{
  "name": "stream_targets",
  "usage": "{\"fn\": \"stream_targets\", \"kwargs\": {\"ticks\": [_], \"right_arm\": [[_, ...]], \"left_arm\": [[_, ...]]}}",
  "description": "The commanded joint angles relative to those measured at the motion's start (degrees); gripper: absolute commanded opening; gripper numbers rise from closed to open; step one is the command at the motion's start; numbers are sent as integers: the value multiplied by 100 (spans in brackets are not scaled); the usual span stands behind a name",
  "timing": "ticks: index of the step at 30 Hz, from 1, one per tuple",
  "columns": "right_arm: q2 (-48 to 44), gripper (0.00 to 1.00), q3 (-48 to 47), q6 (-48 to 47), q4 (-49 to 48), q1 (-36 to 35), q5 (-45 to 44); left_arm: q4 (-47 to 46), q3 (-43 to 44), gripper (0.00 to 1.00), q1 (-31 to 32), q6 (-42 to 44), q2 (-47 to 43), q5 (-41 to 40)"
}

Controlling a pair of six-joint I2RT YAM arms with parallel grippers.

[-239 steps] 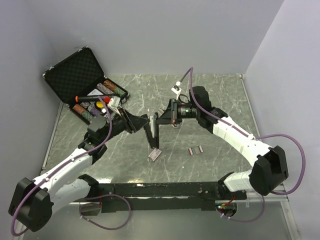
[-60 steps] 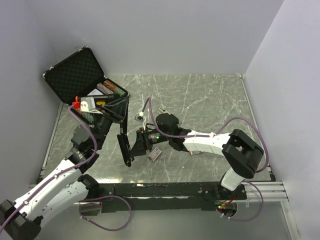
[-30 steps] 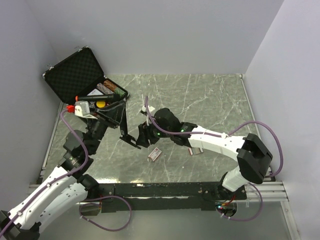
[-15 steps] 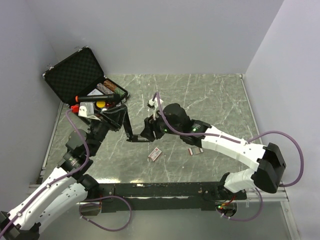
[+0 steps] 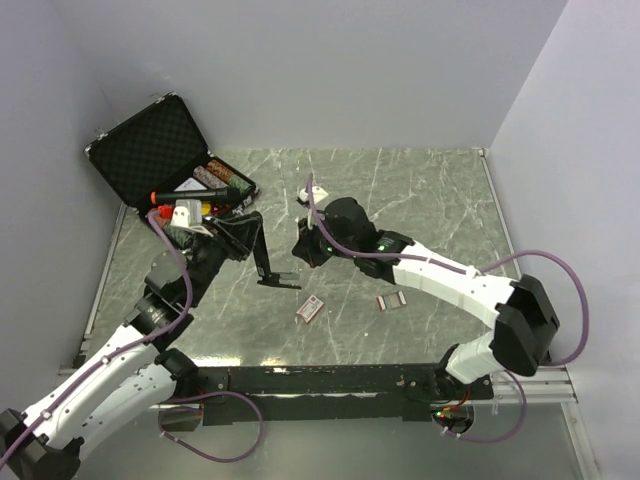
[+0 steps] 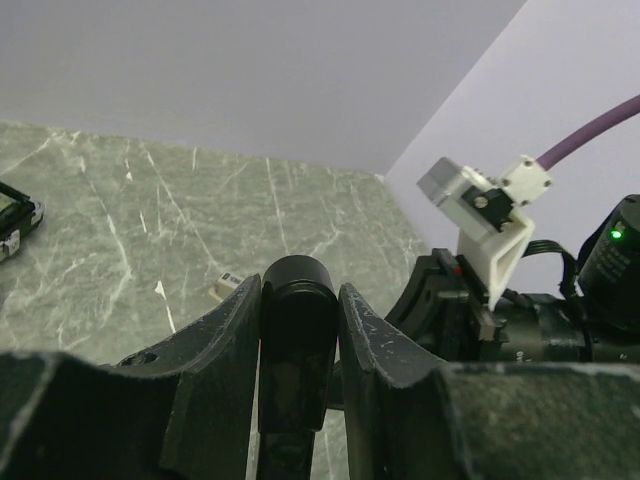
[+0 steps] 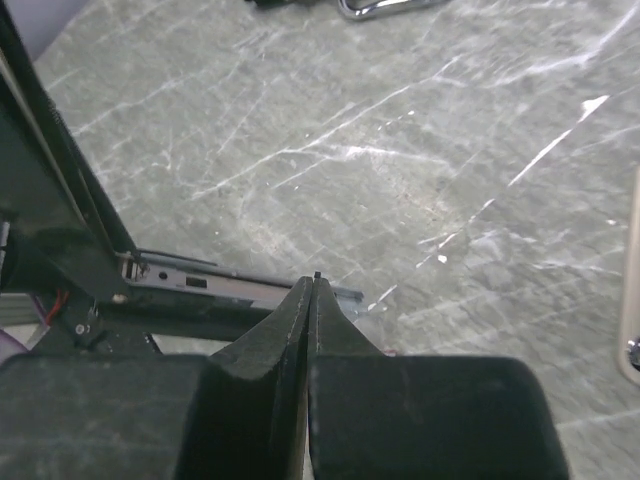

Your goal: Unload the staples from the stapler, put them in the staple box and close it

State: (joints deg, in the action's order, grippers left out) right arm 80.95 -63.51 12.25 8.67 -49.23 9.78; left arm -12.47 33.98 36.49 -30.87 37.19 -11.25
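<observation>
My left gripper [image 5: 246, 236] is shut on the black stapler [image 5: 264, 257], which hangs open with its lower arm reaching down to the right above the table. In the left wrist view both fingers clamp the stapler's rounded end [image 6: 297, 305]. My right gripper [image 5: 300, 247] sits just right of the stapler with its jaws pressed together. In the right wrist view its tips [image 7: 313, 283] are clear of the stapler's bare metal staple channel [image 7: 200, 284]. Whether anything thin is pinched there is too small to tell. One staple strip lies on the marble.
An open black case [image 5: 150, 150] with pens and small items stands at the back left. A small pale box [image 5: 311, 308] lies on the table below the grippers. The right arm's camera mount [image 6: 480, 205] hangs close to the left gripper. Walls close off the back and both sides.
My right gripper has gone from open to shut and shifted slightly up and back beside the stapler. The left gripper keeps its hold; the stapler's lower arm swung a little to the right.
</observation>
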Motion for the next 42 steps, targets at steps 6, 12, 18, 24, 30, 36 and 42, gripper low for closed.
{"fn": "stream_targets", "kwargs": {"ticks": [6,12,18,24,30,36,42], "right_arm": [[720,0,-136,216,-726,1,446],[949,0,206,497,-1209,10,744],[1037,0,506,699,-1438,10,929],[1028,0,848,1007,-1789,10,1166],[1169,0,1077,1437,-2307,1,1631],[1160,0,1332,1938,-2913,10,2123],[1195,0,1490,2615,-3643,1,2686]], "left_arm": [[-625,390,1,16,-112,209,-115],[-616,505,1,25,-138,324,-229],[-800,470,1,25,-191,473,-361],[-1257,452,1,25,-138,798,-537],[-1741,645,1,16,-217,1404,-519],[-2005,795,1,25,-173,1914,-765],[-2225,856,1,16,-252,2432,-923]]}}
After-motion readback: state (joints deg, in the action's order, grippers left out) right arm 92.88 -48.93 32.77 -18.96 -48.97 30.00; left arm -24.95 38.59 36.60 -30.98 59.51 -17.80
